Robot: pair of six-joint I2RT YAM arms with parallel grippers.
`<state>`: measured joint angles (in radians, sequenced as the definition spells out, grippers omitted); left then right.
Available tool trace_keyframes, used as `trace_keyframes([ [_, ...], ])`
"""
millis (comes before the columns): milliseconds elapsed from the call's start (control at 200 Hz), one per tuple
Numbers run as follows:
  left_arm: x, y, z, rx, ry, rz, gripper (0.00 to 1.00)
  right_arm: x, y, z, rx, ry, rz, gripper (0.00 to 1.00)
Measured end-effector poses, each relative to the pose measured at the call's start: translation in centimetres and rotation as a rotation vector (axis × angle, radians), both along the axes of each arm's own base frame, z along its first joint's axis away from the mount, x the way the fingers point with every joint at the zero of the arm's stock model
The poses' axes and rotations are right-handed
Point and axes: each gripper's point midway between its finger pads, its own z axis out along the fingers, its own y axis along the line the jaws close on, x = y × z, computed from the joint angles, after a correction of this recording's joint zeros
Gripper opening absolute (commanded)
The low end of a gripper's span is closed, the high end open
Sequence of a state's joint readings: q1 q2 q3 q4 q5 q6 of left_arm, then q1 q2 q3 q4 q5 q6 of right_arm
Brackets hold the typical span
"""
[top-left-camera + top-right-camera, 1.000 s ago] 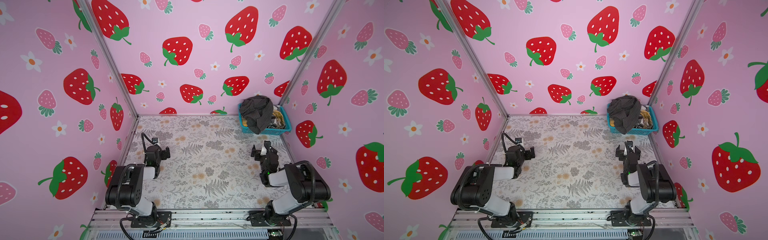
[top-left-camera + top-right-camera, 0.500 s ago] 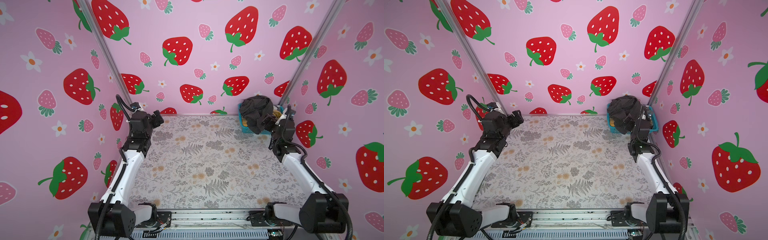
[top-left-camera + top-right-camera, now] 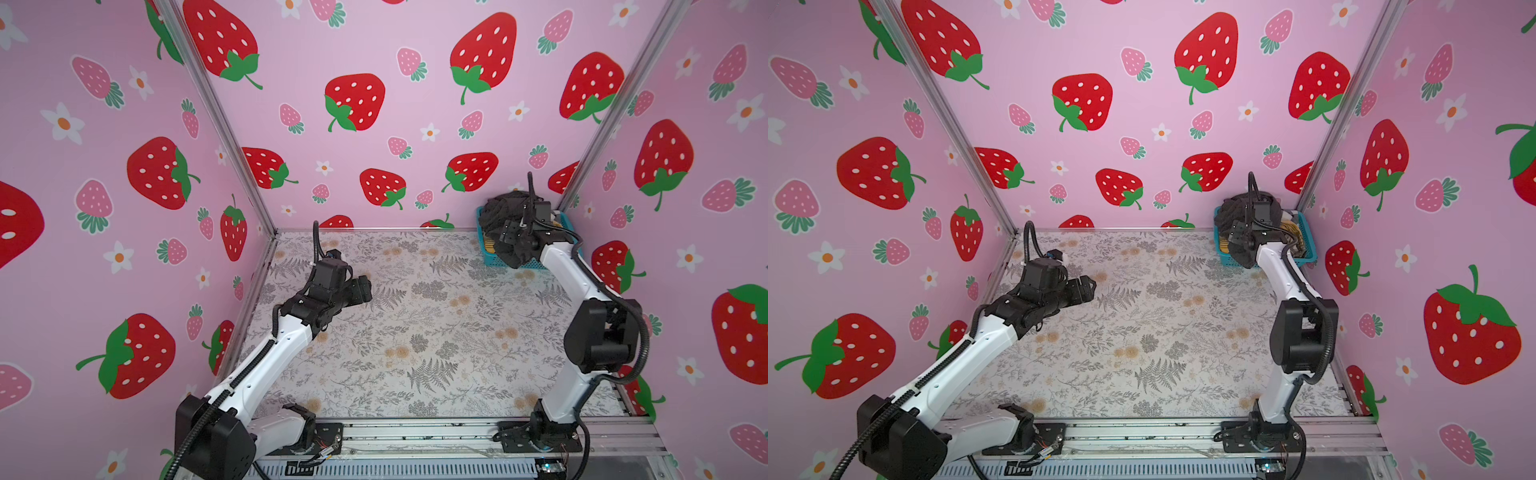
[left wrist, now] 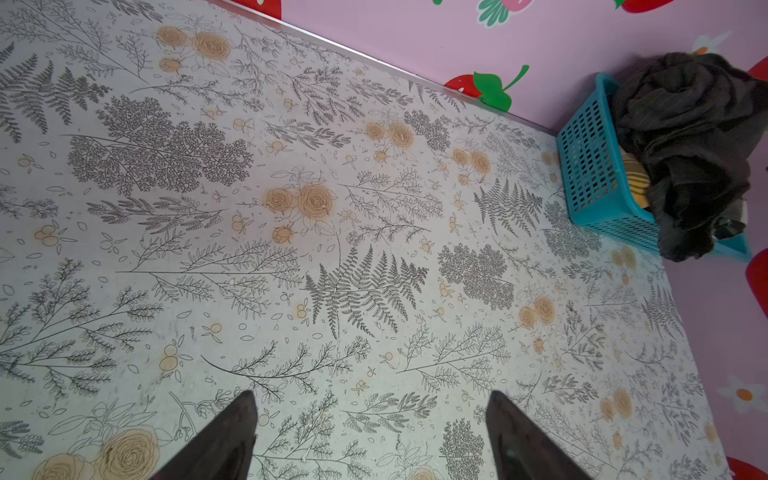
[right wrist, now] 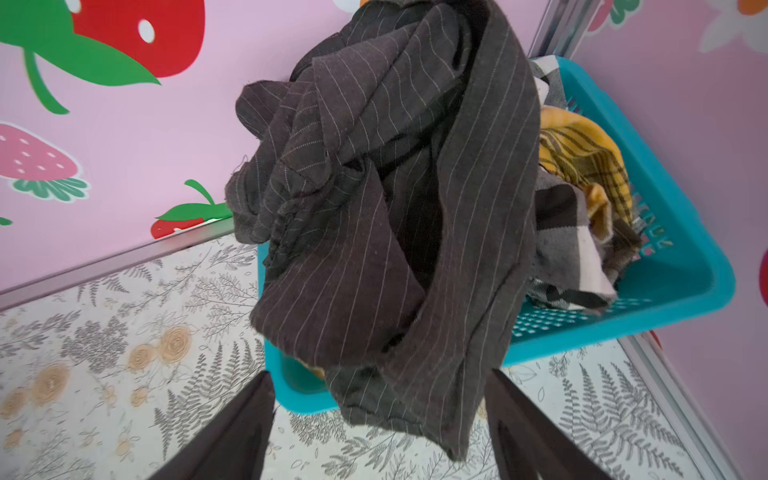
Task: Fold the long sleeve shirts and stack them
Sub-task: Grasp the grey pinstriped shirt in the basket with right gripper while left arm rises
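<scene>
The long sleeve shirts lie heaped in a turquoise basket [image 5: 673,266] in the back right corner. The dark charcoal pinstriped shirt [image 5: 395,208] sits on top and hangs over the basket's front wall; it also shows in both top views [image 3: 505,212] [image 3: 1231,214]. Under it lie the mustard plaid shirt [image 5: 582,149] and the black-and-white checked shirt [image 5: 569,237]. My right gripper [image 5: 379,374] is open at the basket, its fingers either side of the charcoal shirt's hanging end. My left gripper [image 4: 372,392] is open and empty over the left of the table [image 3: 363,291].
The floral-patterned table [image 3: 436,332] is walled in by pink strawberry panels at the left, back and right. Metal frame posts [image 3: 224,124] stand in the back corners. An aluminium rail [image 3: 415,434] with both arm bases runs along the front edge.
Both arms rose from folded rest at the front. The right arm reached to the basket; the left swung up at the back left, then came down over the table. Both jaws narrowed slightly.
</scene>
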<state>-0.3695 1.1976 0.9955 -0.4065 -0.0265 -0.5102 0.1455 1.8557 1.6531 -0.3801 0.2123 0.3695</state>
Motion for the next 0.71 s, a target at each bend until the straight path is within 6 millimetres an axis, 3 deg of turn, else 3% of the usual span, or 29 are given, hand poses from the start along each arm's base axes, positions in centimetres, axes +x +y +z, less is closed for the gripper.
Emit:
trace_keyframes([
  [160,0.0,0.2,-0.4,0.013,0.009,0.007,0.86,2.3,0.2,-3.6,-0.043,0.070,0.023,0.67],
  [300,0.1,0.2,-1.3,0.026,0.037,0.009,0.84,3.2,0.2,-6.6,-0.064,0.133,0.039,0.31],
  [395,0.1,0.2,-1.9,0.033,0.057,0.009,0.82,3.4,0.0,-7.2,-0.066,0.146,0.034,0.20],
  [560,0.4,0.1,-1.3,0.020,0.050,0.018,0.81,3.6,0.1,-5.4,-0.070,0.108,0.045,0.01],
  [645,0.6,0.0,-0.7,0.012,0.044,0.023,0.79,3.4,0.6,-2.7,-0.066,0.054,0.064,0.00],
  [705,0.7,0.0,-0.4,0.007,0.045,0.027,0.78,3.1,1.1,0.7,-0.067,-0.011,0.084,0.00],
])
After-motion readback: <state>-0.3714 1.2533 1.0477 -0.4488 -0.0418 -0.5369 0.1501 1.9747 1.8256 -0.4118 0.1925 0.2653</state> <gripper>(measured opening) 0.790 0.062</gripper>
